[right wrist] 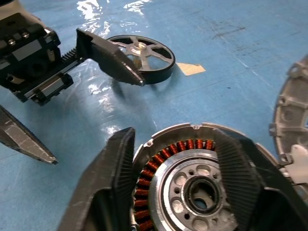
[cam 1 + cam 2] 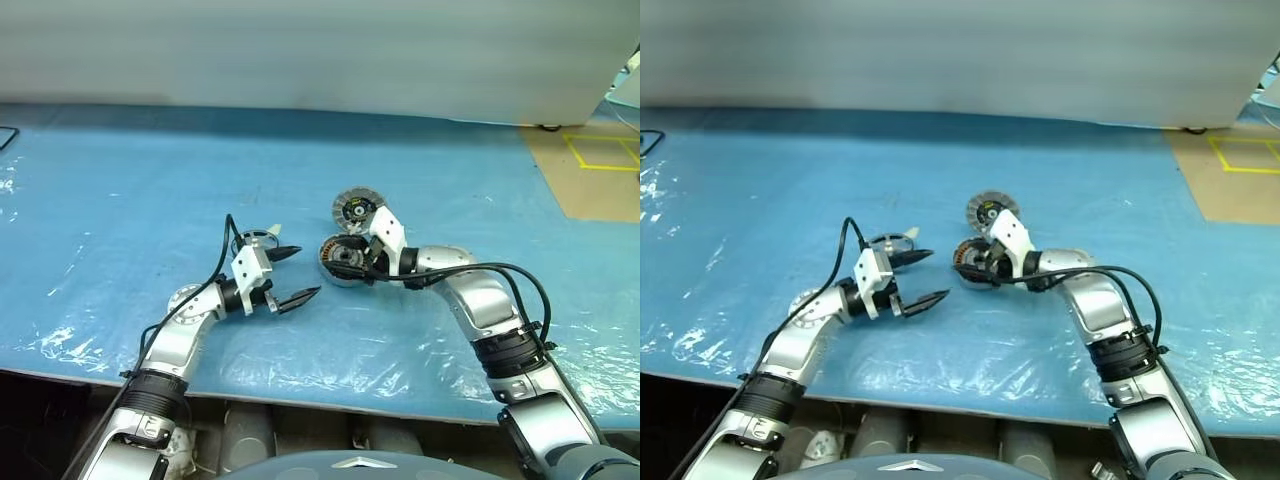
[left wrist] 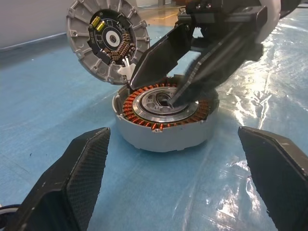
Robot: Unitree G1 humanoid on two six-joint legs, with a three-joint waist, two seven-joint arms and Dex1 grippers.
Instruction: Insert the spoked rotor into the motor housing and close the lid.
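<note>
On blue sheet: 1 motor housing (image 1: 192, 183), 1 lid (image 2: 357, 210), 1 spoked rotor (image 1: 144, 57) | L fingers (image 3: 86, 168) spread wide, empty | R fingers (image 1: 120, 178) astride housing, parted

Blue-sheeted table (image 2: 130, 200): motor housing (image 1: 192, 187), spoked rotor (image 1: 144, 57)

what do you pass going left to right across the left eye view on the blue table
spoked rotor → left gripper → motor housing, the lid leaning up right behind it

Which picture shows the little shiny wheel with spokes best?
The right wrist view: the small silver spoked rotor lies flat on the blue table, spokes and hub clear, behind the left hand. In both eye views it is tiny, partly hidden behind that hand.
</note>
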